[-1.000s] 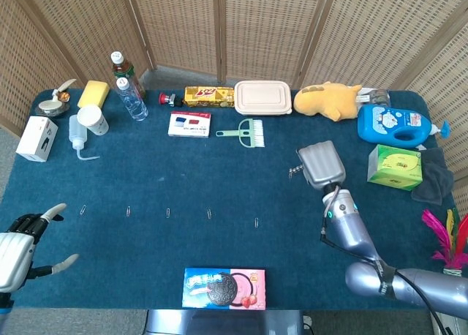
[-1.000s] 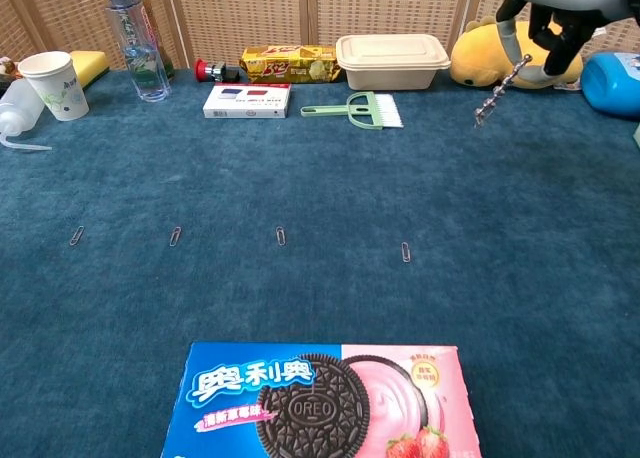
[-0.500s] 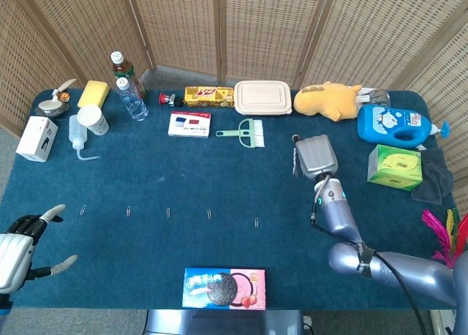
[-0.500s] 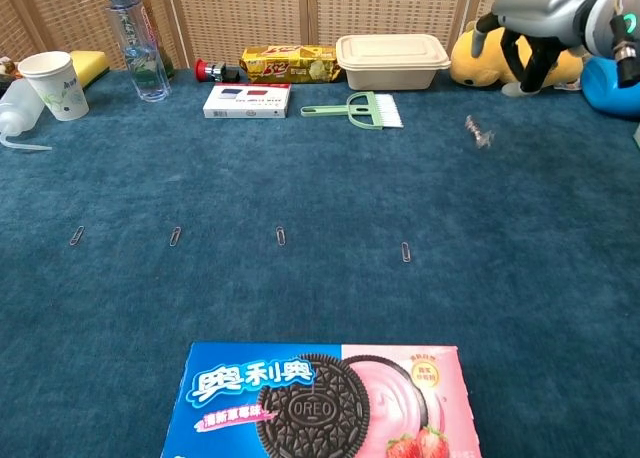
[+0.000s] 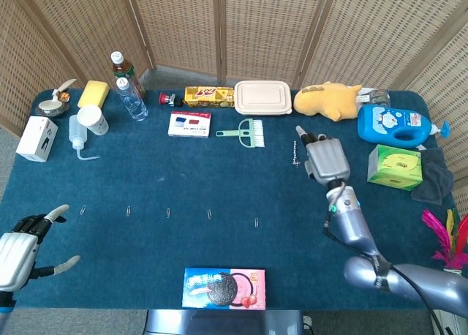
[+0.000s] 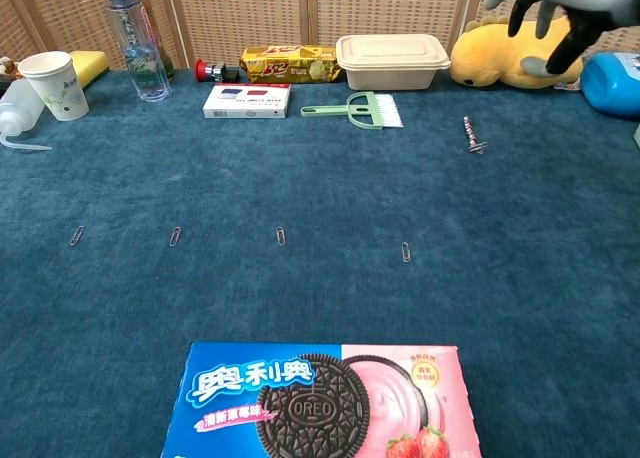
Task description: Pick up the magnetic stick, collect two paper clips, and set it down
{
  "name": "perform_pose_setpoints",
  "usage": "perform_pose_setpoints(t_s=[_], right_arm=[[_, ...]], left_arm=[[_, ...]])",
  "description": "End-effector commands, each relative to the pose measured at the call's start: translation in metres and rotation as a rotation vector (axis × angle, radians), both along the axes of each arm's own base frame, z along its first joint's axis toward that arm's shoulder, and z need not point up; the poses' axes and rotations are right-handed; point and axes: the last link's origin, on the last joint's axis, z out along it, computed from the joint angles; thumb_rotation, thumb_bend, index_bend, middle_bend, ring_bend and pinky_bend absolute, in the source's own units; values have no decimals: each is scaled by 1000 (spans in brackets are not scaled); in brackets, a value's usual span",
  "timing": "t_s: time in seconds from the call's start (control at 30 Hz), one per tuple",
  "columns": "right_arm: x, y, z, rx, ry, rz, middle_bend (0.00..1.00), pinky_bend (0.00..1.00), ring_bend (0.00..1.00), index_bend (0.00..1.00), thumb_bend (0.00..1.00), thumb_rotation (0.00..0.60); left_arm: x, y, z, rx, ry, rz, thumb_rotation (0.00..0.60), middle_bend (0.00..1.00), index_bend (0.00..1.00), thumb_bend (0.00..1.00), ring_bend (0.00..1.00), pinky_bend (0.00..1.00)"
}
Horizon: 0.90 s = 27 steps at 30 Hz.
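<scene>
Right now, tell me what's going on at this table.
The magnetic stick lies on the blue table, held by neither hand. The right hand hovers open above it. The left hand waits open at the near left edge. A row of paper clips lies across the middle of the table.

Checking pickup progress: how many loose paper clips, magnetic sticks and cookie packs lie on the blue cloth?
Paper clips: 5
Magnetic stick: 1
Cookie pack: 1
Total: 7
</scene>
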Motion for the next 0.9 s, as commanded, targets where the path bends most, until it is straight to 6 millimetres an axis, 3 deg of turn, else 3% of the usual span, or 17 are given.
perform_pose_setpoints(t_s=[0.03, 0.23, 0.33, 0.47, 0.63, 0.7, 0.9], right_arm=[[-13, 30, 24, -32, -82, 37, 304, 482, 315, 151, 470, 600], [-28, 75, 43, -63, -132, 71, 300, 415, 301, 171, 470, 600], [-43, 97, 50, -85, -150, 63, 313, 337, 311, 198, 470, 600], [-64, 122, 53, -107, -171, 42, 313, 330, 312, 199, 470, 600], [-106, 169, 52, -115, -161, -55, 313, 332, 310, 203, 470, 600], [-115, 184, 50, -126, -166, -60, 313, 333, 308, 210, 470, 600], [-138, 206, 48, -139, -200, -130, 322, 333, 304, 234, 470, 600]], left_arm=[[-1, 2, -1, -12, -9, 13, 438, 320, 140, 202, 267, 237], [-6, 6, 1, 7, -25, 19, 437, 319, 143, 202, 266, 237], [-10, 2, 3, 19, -33, 28, 439, 319, 171, 202, 276, 237], [-16, -6, -1, 30, -51, 41, 439, 319, 180, 202, 285, 237], [-26, -26, -5, 45, -65, 67, 438, 319, 180, 202, 284, 237], [-28, -34, -6, 50, -69, 65, 438, 319, 180, 202, 283, 237], [-31, -53, -9, 35, -93, 85, 438, 319, 181, 202, 280, 237]])
